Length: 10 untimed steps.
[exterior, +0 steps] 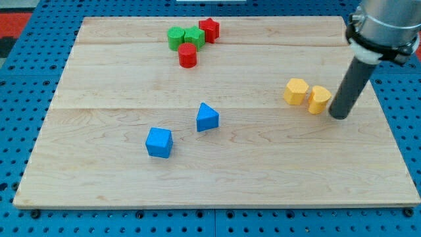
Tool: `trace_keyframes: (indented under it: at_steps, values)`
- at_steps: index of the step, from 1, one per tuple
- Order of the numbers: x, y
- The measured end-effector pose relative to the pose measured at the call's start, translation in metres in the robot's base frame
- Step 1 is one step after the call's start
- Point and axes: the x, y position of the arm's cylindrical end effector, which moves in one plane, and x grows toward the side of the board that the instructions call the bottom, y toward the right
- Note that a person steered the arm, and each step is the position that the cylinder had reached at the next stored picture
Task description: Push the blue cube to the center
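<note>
The blue cube [159, 142] lies on the wooden board [99, 79], left of and below the board's middle. A blue wedge-shaped block [206, 118] lies just up and right of it, close to the middle. My tip [339, 116] is at the view's right, far from the blue cube, right beside two yellow blocks. The rod rises from it to the arm at the view's top right corner.
Two yellow blocks [297, 91] [319, 99] sit side by side just left of my tip. At the view's top sits a cluster: two green blocks [176, 37] [193, 36], a red star-like block [209, 29] and a red cylinder [187, 55].
</note>
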Motion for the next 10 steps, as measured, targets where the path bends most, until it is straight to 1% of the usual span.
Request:
trace_keyframes:
  at_steps: [1, 2, 3, 4, 5, 6, 7, 8, 9, 10]
  values:
    - [-0.008, -0.035]
    - [-0.032, -0.031]
    - [0.033, -0.070]
    - [0.099, -0.164]
    - [0.121, -0.273]
    - [0.078, -0.298]
    - [0.025, -0.282]
    - [-0.011, -0.265]
    - [-0.020, -0.255]
    - [-0.036, -0.298]
